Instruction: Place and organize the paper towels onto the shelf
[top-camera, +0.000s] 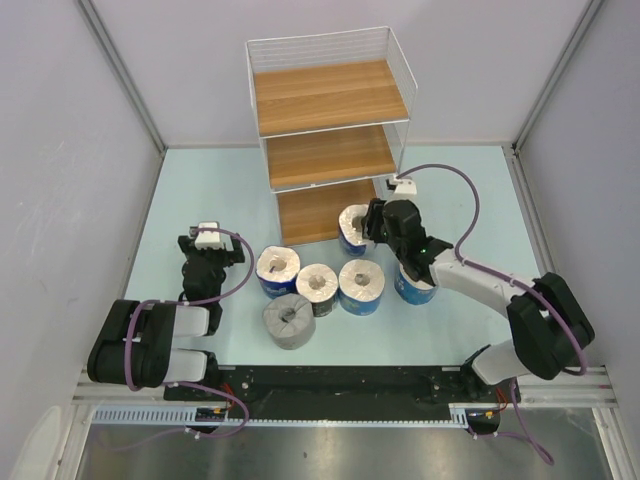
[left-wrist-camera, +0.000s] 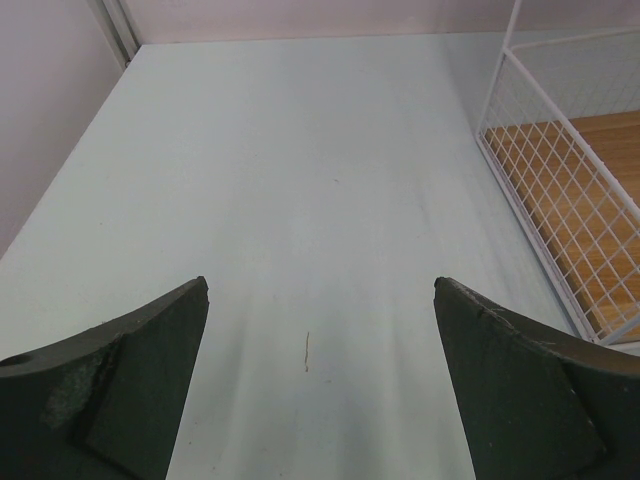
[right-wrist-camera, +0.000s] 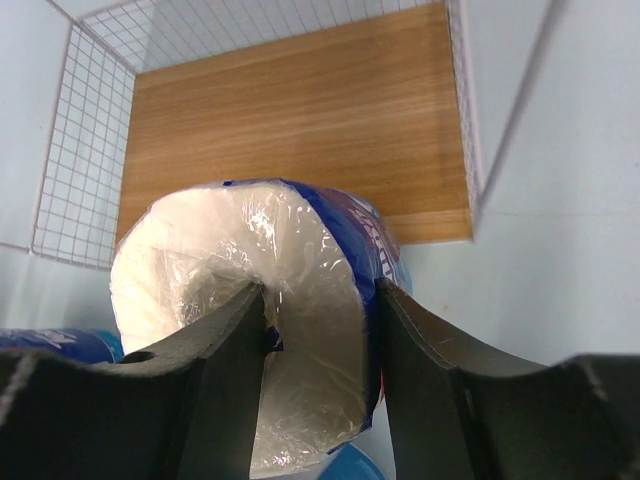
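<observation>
My right gripper (top-camera: 372, 226) is shut on a blue-wrapped paper towel roll (top-camera: 353, 227), just in front of the shelf's lowest board (top-camera: 310, 212). In the right wrist view one finger sits in the roll's (right-wrist-camera: 300, 240) core and the other on its outer wall, gripper (right-wrist-camera: 320, 300). The bottom board (right-wrist-camera: 300, 120) lies just beyond. On the table stand a blue roll (top-camera: 279, 270), a dark-wrapped roll (top-camera: 317, 288), another blue roll (top-camera: 361, 285), a grey roll (top-camera: 289, 321) and a blue roll (top-camera: 412, 288) partly under the right arm. My left gripper (top-camera: 208, 240) is open and empty, left of the rolls.
The three-tier shelf (top-camera: 330, 95) stands at the back middle, all its boards bare. Its wire side (left-wrist-camera: 560, 200) shows at the right of the left wrist view, where my left gripper (left-wrist-camera: 320, 290) points at bare pale blue table (left-wrist-camera: 300, 180). Grey walls close both sides.
</observation>
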